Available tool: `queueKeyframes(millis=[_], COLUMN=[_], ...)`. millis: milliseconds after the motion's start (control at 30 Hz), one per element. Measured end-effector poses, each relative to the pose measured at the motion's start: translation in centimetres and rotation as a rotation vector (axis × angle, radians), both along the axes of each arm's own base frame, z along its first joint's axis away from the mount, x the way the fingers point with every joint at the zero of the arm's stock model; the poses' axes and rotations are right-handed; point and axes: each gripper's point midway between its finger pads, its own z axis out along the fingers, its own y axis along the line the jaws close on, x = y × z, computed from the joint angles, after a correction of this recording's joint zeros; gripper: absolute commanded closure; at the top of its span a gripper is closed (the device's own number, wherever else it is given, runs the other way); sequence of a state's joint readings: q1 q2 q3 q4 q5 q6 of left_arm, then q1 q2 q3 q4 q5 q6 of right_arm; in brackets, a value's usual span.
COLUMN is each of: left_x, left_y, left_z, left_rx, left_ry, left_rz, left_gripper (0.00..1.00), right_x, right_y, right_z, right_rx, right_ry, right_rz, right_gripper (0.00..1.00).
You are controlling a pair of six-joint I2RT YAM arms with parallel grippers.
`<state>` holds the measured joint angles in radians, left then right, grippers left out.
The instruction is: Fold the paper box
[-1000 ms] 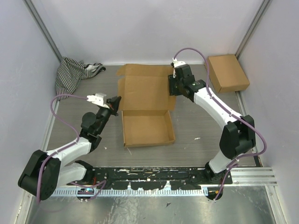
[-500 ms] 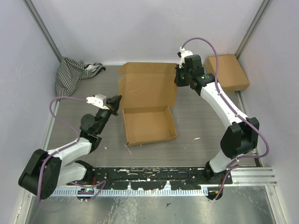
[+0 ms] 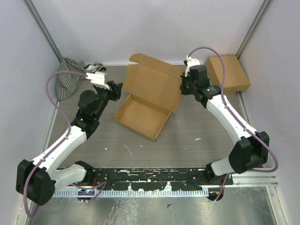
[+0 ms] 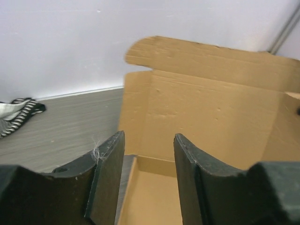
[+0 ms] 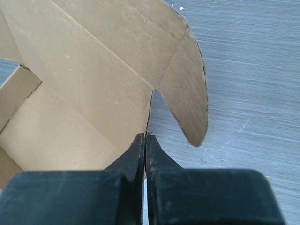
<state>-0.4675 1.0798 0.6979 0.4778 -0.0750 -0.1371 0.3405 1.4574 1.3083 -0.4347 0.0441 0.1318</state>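
No text, label, brand, number or sign can be read in any view. The box (image 3: 157,86) shows only plain brown cardboard.

Left arm (image 3: 65,143) and right arm (image 3: 225,112): white link shells, black joints and bases. Purple cable (image 3: 47,87) loops along each. White block (image 3: 96,76) at each wrist. Fingers (image 4: 105,183) matt black, wedge-shaped; pale fibres on one edge.
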Motion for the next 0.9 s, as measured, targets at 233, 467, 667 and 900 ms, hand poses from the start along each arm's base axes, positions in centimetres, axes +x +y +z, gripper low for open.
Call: queueKeyframes(millis=[233,467,667,900], left_x=[0.9,3.5,5.7,9.0], left_y=[1.3,-0.3,-1.8,-2.2], left_z=[3.2,3.1,-0.8,-3.5], left_rx=[0.108,0.231,0.341,0.398], left_ry=[0.102,0.202,0.317,0.418], left_rz=[0.08,0.045,-0.002,-0.027], left_gripper=[0.38,0.35,0.3,0.2], right_x=[-1.9,-3.0,-2.8,-3.1], right_y=[-0.8,-0.8,-0.1,0.6], right_z=[0.6,1.3,2.5,2.6], right_rx=[-0.002,-0.032,-0.042,-0.036], right_ry=[-0.059,-0.142,-0.199,-0.204], right_rz=[0.003,0.054,0.117,0.168], right_gripper=[0.99,0.99,0.99,0.99])
